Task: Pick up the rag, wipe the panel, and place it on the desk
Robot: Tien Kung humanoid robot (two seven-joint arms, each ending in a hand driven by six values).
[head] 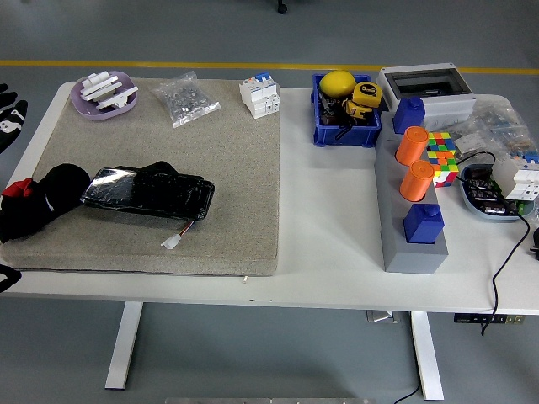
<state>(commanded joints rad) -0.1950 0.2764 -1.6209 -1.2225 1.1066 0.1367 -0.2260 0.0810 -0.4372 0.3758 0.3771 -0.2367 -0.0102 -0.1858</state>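
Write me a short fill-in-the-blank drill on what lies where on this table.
1. The black rag lies at the ___ end of the grey mat.
2. The shiny black panel lies on the ___.
3. The yellow ball sits in a ___ bin.
4. Two ___ cylinders stand on the grey block.

Missing words: left; mat; blue; orange

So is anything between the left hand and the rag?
Nothing visible. The left hand is at the left edge, off the table, and the black rag lies on the mat's left end beside the black panel.
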